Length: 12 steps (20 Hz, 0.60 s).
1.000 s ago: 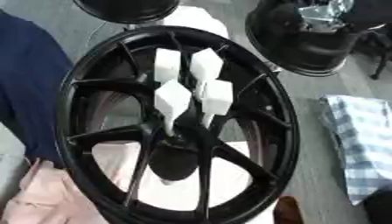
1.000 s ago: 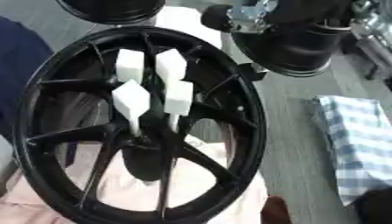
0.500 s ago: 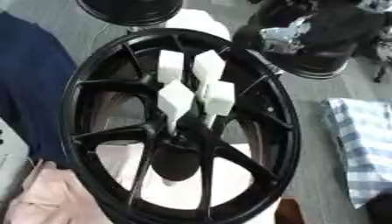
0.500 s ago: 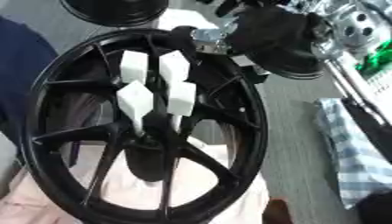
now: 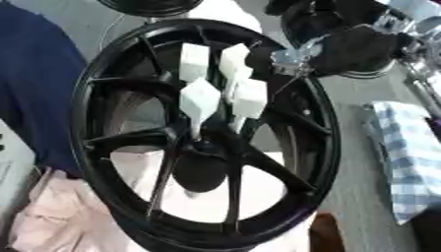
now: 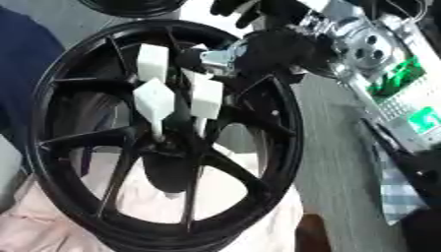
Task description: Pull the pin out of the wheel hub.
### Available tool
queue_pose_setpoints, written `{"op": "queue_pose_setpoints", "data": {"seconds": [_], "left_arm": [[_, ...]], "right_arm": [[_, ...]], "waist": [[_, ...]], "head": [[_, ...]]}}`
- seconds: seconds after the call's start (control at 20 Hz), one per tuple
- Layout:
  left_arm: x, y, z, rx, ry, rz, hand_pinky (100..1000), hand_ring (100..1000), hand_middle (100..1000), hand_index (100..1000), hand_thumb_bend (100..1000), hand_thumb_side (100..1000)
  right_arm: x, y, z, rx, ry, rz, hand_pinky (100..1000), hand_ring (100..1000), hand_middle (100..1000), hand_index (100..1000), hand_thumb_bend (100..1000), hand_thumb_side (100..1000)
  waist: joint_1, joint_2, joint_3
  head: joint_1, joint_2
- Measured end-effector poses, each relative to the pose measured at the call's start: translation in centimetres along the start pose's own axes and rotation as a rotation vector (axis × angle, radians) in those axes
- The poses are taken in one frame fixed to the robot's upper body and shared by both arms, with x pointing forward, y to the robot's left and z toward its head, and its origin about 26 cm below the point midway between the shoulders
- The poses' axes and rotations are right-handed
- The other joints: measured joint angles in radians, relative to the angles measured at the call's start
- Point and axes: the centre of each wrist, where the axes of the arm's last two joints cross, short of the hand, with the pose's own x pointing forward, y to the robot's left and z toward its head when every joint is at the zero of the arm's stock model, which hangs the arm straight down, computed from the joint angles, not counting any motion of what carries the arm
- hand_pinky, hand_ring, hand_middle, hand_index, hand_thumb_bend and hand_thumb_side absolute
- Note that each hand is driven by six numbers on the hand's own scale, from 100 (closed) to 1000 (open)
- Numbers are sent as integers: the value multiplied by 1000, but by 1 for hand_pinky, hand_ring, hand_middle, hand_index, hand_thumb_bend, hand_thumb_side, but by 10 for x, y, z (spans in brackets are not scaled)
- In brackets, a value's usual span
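A black spoked wheel hub (image 5: 96, 98) lies on a pale pink cloth and fills most of both views. Several white pins with block-shaped heads (image 5: 200, 98) stand up around its dark centre (image 5: 203, 165). My right hand (image 6: 271, 47), black with a silver joint, comes in from the upper right. It hangs over the wheel's upper right rim, right beside the pin heads. In the right eye view it covers the upper right pin head (image 5: 234, 62), which still shows in the left eye view. Whether it touches a pin is unclear. My left hand shows in no view.
A blue and white checked cloth (image 5: 405, 157) lies to the right of the wheel. Dark blue fabric (image 5: 34, 88) borders its left side. Another black wheel (image 5: 146, 5) sits at the top edge. The pink cloth (image 5: 51, 221) spreads under the wheel at lower left.
My right arm has come down and leftward from the upper right corner, reaching the pin heads. The whole picture has also shifted a little, so the camera moved.
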Motion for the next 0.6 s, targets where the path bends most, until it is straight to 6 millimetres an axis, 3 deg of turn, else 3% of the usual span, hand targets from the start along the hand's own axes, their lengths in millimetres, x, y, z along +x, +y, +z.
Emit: {"op": "queue_pose_setpoints", "data": {"seconds": [0.4,0.45,0.6], "left_arm": [[-1,0,0,0,3,0,542,578,473,666,100,871],[-1,0,0,0,3,0,542,579,473,666,100,871],[-1,0,0,0,2,1,542,579,473,666,100,871]], "right_arm": [[-3,6,0,48,12,48,723,777,647,772,588,337],[-3,6,0,50,12,49,710,764,625,747,476,213],[-7,9,2,72,28,49,708,761,621,743,460,184]], "waist": [[-2,0,-1],[-2,0,-1],[-2,1,8]], "head": [[0,7],[0,7],[-2,7]]}}
